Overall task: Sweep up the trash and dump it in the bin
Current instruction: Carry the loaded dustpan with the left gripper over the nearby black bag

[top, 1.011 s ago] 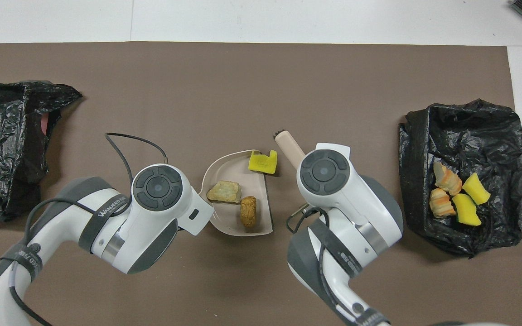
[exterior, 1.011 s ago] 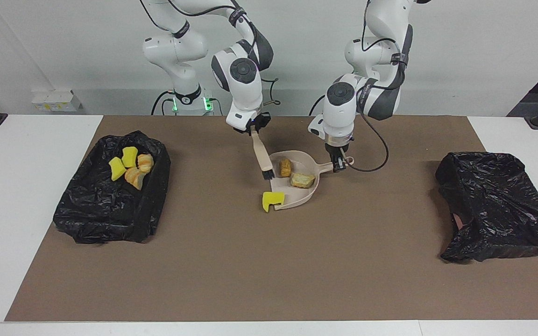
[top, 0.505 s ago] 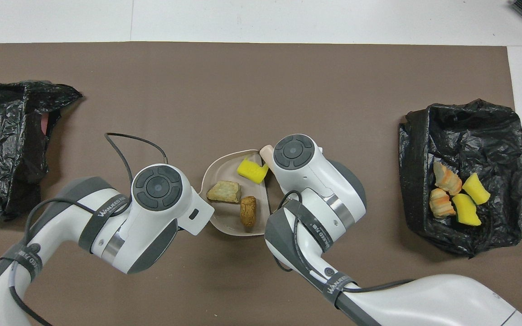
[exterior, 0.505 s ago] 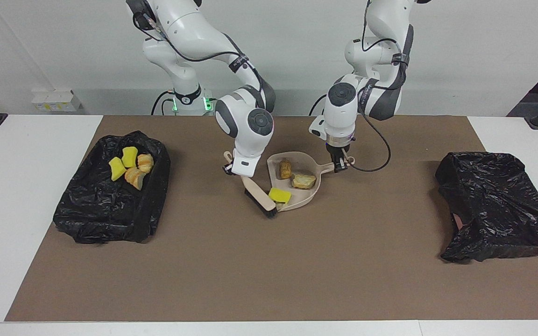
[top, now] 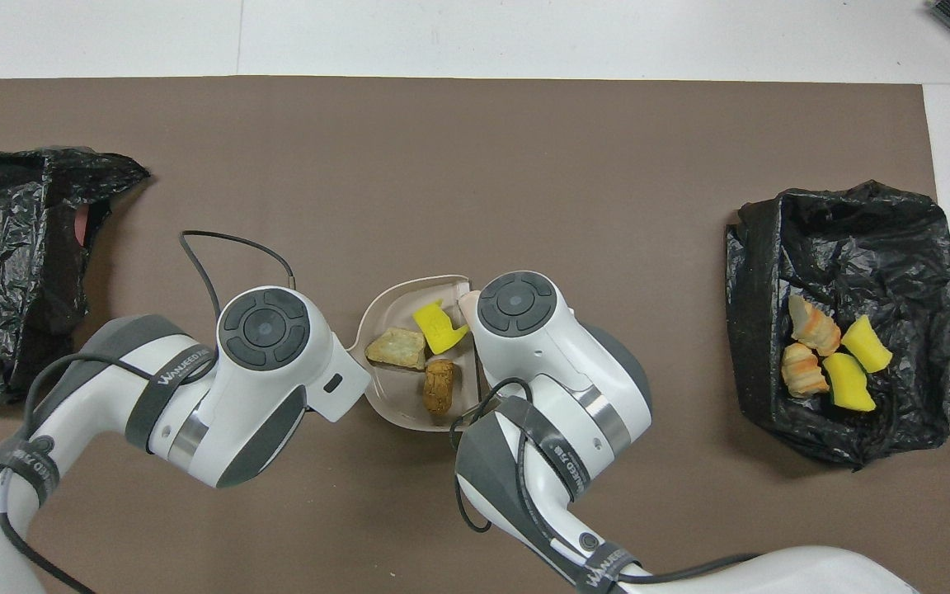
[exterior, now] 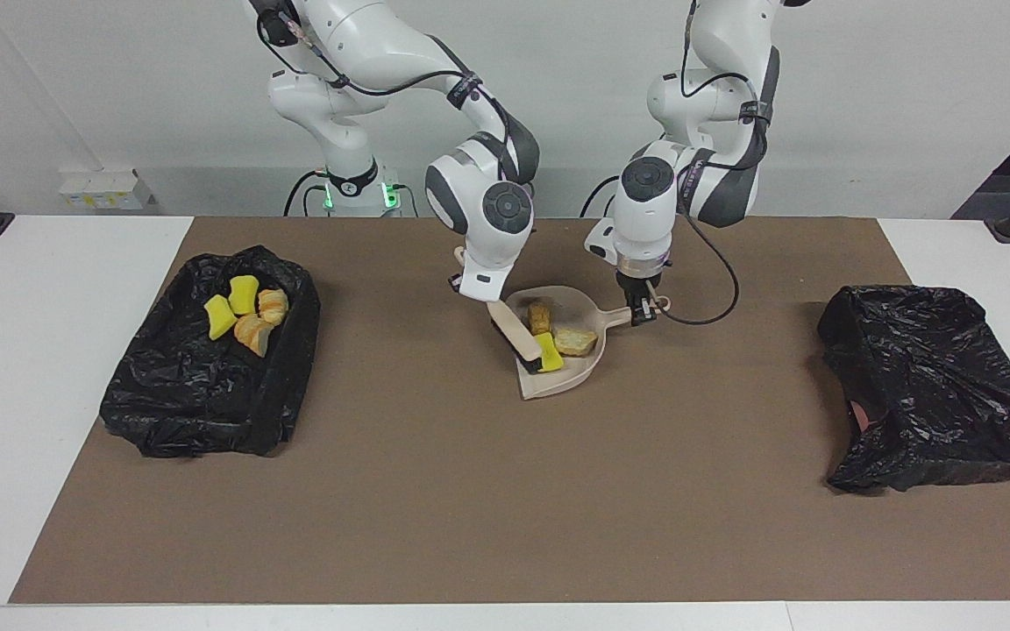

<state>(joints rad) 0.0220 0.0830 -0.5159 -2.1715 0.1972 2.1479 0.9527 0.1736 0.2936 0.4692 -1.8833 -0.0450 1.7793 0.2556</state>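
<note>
A beige dustpan rests mid-table, and my left gripper is shut on its handle. In the pan lie a yellow sponge scrap, a tan chunk and a brown chunk. My right gripper is shut on the brush, whose dark bristles press against the yellow scrap inside the pan. Toward the right arm's end stands the black-lined bin, holding several scraps of trash. From overhead, both grippers are hidden under their wrists.
A second crumpled black bag lies at the left arm's end of the brown mat. A black cable loops from the left wrist down beside the dustpan handle.
My right gripper swung the brush around and pushed the yellow scrap from the pan's lip into the pan. The pan shifted slightly toward the left arm's end.
</note>
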